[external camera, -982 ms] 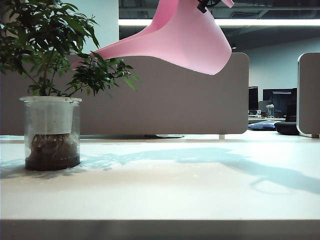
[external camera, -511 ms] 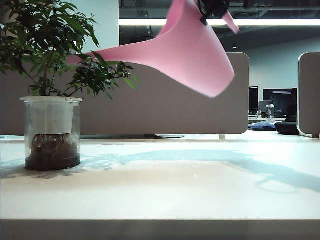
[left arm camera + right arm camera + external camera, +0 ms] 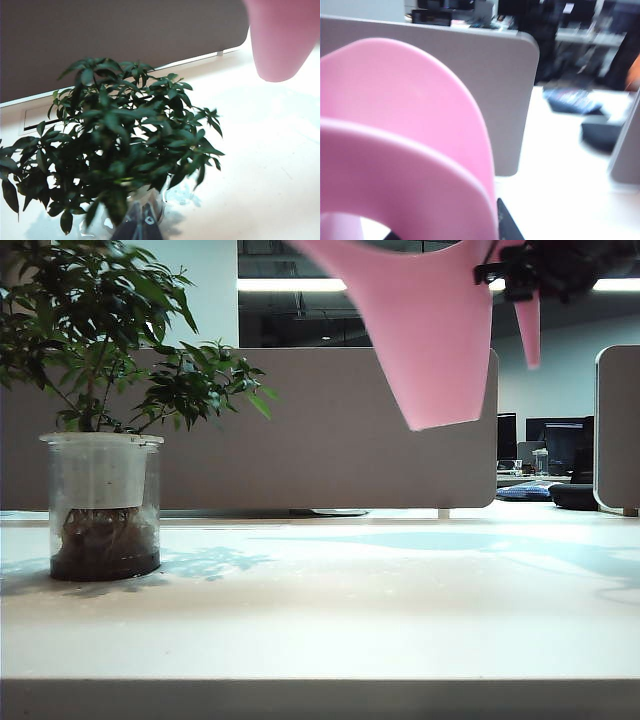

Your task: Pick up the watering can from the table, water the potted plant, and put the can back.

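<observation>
The pink watering can [image 3: 430,330] hangs high above the table [image 3: 350,610], right of centre, with its body close to upright and its base lowest. My right gripper [image 3: 515,275] is shut on the can's curved handle [image 3: 395,165], and one dark finger [image 3: 507,225] shows beside it. The potted plant [image 3: 100,350] stands at the left in its clear glass jar [image 3: 103,505], apart from the can. My left gripper [image 3: 136,226] hovers over the plant's leaves [image 3: 125,130] with its fingers together and nothing between them. The can's base [image 3: 282,40] shows in the left wrist view.
A grey partition [image 3: 350,430] runs along the table's far edge, and a second panel [image 3: 618,430] stands at the right. Monitors and dark objects [image 3: 560,470] sit on a desk beyond. The table's front edge [image 3: 320,680] is near the camera.
The can has swung back from its tilt over the plant toward upright. It has moved right with the right gripper, and its spout has left the leaves.
</observation>
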You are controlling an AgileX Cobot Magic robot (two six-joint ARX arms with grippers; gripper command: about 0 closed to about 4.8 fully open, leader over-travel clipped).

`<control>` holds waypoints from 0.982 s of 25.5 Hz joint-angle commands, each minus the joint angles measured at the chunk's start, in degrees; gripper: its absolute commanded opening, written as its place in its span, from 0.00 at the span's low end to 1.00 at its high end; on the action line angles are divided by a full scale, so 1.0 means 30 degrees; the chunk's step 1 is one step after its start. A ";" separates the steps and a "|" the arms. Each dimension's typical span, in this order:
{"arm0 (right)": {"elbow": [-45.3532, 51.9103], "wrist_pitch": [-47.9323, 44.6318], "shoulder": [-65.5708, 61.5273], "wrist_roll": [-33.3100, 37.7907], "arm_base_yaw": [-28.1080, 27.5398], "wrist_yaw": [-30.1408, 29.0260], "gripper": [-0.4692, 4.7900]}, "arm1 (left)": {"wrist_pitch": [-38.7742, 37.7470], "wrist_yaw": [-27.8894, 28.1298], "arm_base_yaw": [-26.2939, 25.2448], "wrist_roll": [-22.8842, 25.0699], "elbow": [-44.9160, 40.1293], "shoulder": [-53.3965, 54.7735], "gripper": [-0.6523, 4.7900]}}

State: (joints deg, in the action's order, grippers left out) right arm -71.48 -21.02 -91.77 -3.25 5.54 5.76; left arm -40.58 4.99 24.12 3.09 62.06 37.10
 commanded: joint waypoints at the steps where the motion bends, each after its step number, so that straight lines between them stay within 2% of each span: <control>1: 0.0692 -0.1355 -0.0066 0.3592 -0.0605 -0.1056 0.36 | 0.0138 0.0036 -0.0007 -0.0102 0.0087 0.0007 0.11; 5: 0.2208 -0.1639 0.0007 0.3723 -0.0765 -0.1078 0.31 | 0.0138 0.0124 -0.0007 -0.0102 0.0087 0.0022 0.11; 11: 0.4903 -0.2550 0.0437 0.3723 -0.0335 -0.1166 0.31 | 0.0117 0.0124 -0.0015 -0.0109 0.0087 0.0015 0.11; 20: 0.8247 -0.5807 0.0423 0.2841 0.0510 0.0189 0.31 | -0.0087 0.0124 -0.0015 -0.0102 0.0087 0.0015 0.11; 25: 0.9930 -0.8051 0.0415 0.2506 0.0736 0.0255 0.31 | -0.0474 0.0124 -0.0015 -0.0102 0.0087 0.0015 0.11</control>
State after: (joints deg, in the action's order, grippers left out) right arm -41.80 -40.91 -91.22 3.60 7.70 6.39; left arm -42.33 5.21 24.12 2.96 62.06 37.26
